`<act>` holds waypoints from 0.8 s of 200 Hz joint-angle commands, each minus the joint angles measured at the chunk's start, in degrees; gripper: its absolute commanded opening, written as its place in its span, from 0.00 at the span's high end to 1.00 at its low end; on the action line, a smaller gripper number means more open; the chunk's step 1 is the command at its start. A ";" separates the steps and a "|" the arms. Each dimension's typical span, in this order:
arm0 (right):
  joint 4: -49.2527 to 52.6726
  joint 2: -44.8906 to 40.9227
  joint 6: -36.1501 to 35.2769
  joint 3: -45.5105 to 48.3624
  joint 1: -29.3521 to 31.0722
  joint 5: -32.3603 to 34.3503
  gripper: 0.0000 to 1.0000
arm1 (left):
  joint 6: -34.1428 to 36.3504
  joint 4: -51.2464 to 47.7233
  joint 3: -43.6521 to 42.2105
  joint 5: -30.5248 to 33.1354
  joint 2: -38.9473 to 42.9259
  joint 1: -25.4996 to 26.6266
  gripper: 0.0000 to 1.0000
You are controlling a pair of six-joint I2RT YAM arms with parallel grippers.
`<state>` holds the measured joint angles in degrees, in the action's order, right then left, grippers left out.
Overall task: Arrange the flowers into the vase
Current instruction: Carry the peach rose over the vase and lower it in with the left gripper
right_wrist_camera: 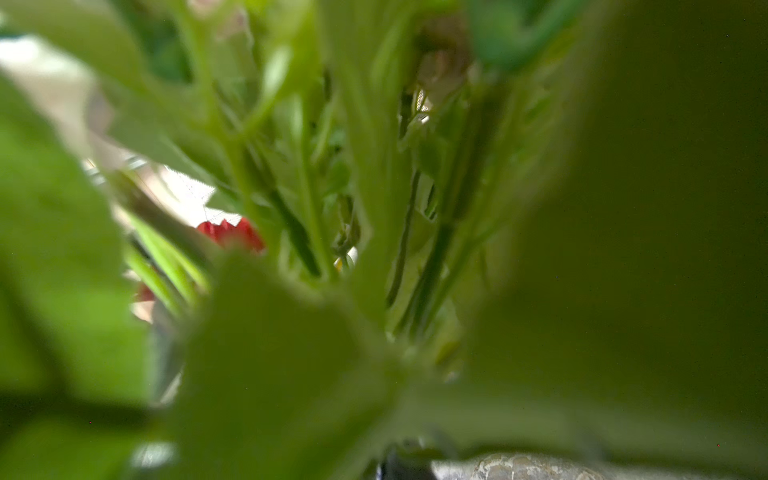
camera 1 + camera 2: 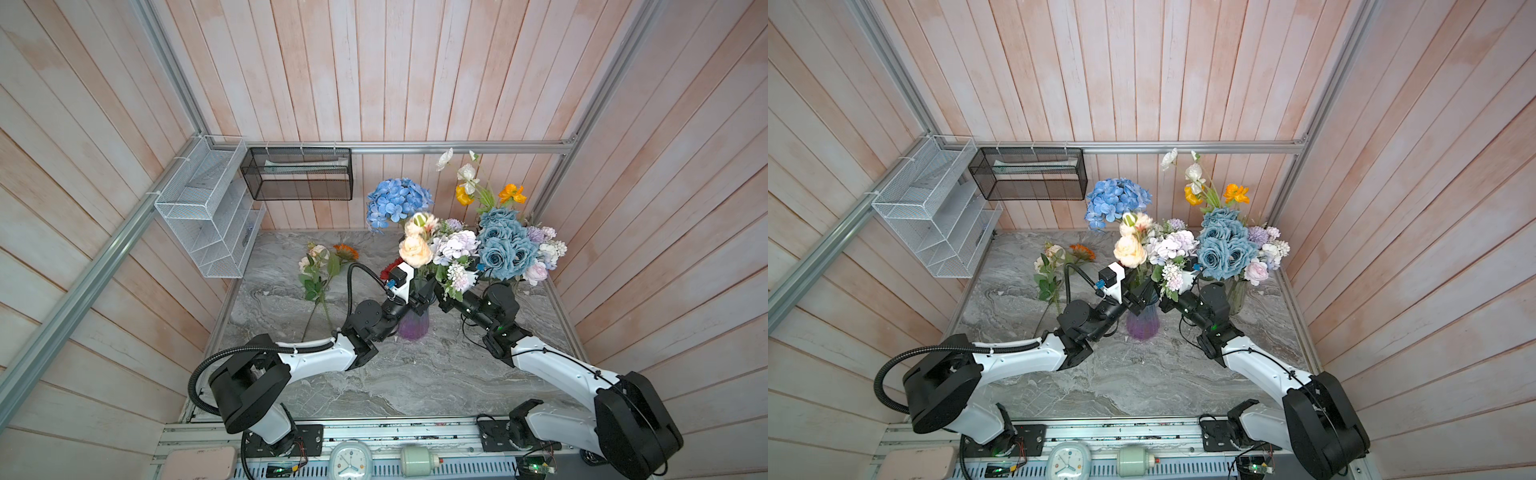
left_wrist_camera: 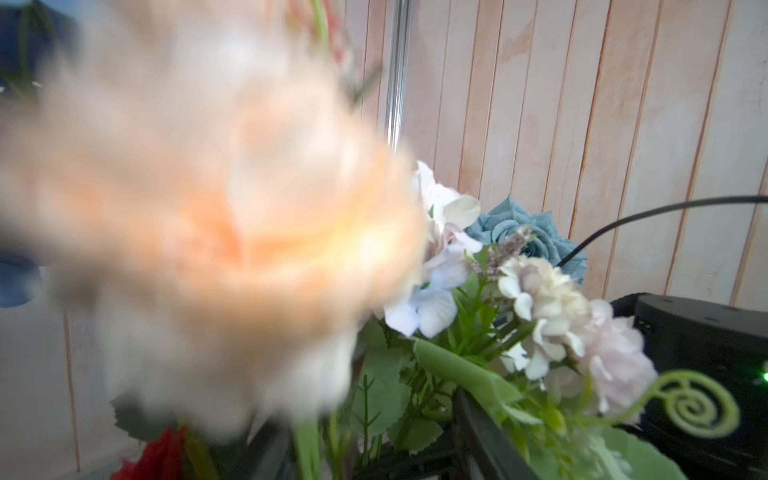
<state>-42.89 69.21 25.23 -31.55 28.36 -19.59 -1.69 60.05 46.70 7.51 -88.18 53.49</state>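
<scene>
The purple glass vase (image 2: 412, 328) (image 2: 1143, 326) stands mid-table with a blue hydrangea (image 2: 397, 201), peach roses (image 2: 415, 249) and a lilac-white bunch (image 2: 455, 249) rising from it. My left gripper (image 2: 423, 293) (image 3: 374, 440) is open just above the rim, and the peach rose's stem and other stems run between its fingers. In the left wrist view the peach rose (image 3: 216, 232) is a close blur. My right gripper (image 2: 441, 300) reaches in from the right under the lilac-white bunch. Its fingers are buried in leaves and shut on that bunch's stems.
A peach rose (image 2: 318, 253) and an orange sunflower (image 2: 347, 251) lie on the marble at back left. At right, dusty-blue roses (image 2: 500, 249) and poppies (image 2: 511, 193) fill a clear vase (image 2: 515, 286). A red flower (image 2: 388, 268) sits behind my left wrist. Wire racks (image 2: 208, 208) hang back left.
</scene>
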 commanded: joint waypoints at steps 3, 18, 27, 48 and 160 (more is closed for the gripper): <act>-0.54 -0.72 -1.27 -1.03 0.19 -0.30 0.87 | -2.32 -9.82 0.39 -1.61 5.15 0.29 0.21; -0.64 -0.87 -1.24 -0.72 0.21 0.04 0.87 | -5.26 -17.60 1.15 -1.75 8.06 0.29 0.00; -0.65 -0.92 -1.23 -0.64 0.21 -0.04 0.87 | -6.36 -21.53 1.16 -1.38 9.84 0.29 0.00; -0.76 -0.68 -1.06 -0.71 0.21 -0.08 0.87 | -8.40 -28.03 0.10 -0.21 13.68 0.29 0.00; -0.14 -0.29 -0.80 -1.56 0.20 0.08 0.87 | -14.90 -48.26 -6.64 8.99 25.54 -2.80 0.00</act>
<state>-42.85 69.21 24.91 -31.55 28.36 -19.57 -13.63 17.15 42.24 13.89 -65.56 52.93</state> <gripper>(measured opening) 0.131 0.999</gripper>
